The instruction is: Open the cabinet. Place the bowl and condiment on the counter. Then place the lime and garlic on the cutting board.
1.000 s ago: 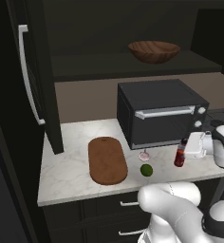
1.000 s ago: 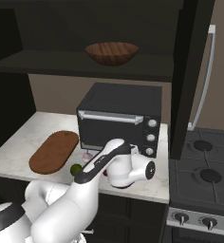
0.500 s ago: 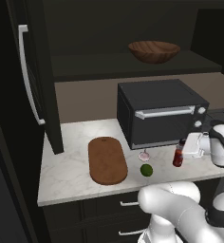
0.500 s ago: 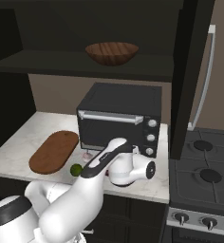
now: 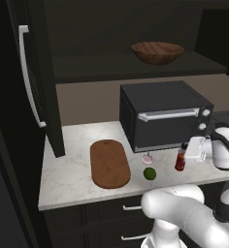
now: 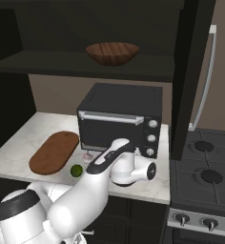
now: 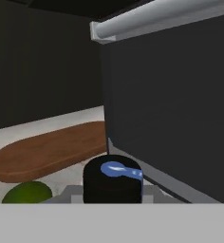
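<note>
The cabinet stands open, with its left door (image 5: 36, 72) and right door (image 6: 193, 71) swung out. Up on its shelf rests the brown wooden bowl (image 5: 157, 52) (image 6: 112, 53). The red condiment (image 5: 180, 160) stands upright on the counter (image 5: 68, 169) in front of the oven, and my gripper (image 5: 184, 153) is shut on its neck from the right. Its black cap (image 7: 112, 182) sits between my fingers in the hand view. The lime (image 5: 149, 173) (image 6: 76, 170) (image 7: 26, 193) and garlic (image 5: 147, 158) (image 6: 87, 156) lie on the counter just right of the cutting board (image 5: 109, 163) (image 6: 54, 151) (image 7: 47, 149).
A black toaster oven (image 5: 162, 114) (image 6: 119, 119) fills the back of the counter right behind the bottle, and its door (image 7: 180, 95) is close beside my hand. A gas stove (image 6: 205, 176) adjoins the counter on the right. Bare counter lies left of the board.
</note>
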Available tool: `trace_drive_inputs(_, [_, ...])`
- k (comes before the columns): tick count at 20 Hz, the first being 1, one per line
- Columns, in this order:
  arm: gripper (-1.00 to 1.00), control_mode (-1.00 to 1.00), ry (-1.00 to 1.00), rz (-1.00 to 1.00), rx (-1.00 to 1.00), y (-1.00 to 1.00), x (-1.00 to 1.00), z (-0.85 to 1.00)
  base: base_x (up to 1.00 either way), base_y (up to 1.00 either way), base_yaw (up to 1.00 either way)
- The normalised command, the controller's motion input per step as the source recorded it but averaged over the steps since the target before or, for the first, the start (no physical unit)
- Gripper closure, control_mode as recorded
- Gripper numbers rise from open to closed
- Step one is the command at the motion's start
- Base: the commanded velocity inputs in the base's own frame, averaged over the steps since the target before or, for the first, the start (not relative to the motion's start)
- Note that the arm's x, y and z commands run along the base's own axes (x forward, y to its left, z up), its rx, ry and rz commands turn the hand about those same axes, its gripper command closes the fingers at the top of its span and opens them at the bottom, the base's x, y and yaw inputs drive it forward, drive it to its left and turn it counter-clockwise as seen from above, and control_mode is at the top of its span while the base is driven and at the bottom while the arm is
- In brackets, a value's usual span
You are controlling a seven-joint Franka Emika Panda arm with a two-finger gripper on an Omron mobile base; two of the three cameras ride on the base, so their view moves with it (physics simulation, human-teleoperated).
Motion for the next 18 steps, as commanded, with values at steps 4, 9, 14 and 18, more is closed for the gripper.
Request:
trace_drive_inputs(4, [1.00,-1.00,0.00,0.00,0.00,-0.03,0.11,-0.15,0.00,0.00,0.00])
trace_drive_inputs(9, [1.00,-1.00,-0.01,0.00,0.00,-0.03,0.13,-0.13,0.00,0.00,0.00])
trace_drive_inputs(14, [1.00,-1.00,-0.01,0.00,0.00,-0.05,0.13,-0.16,0.00,0.00,0.00])
trace_drive_inputs(18, [1.00,-1.00,-0.01,0.00,0.00,-0.04,0.12,-0.16,0.00,0.00,0.00])
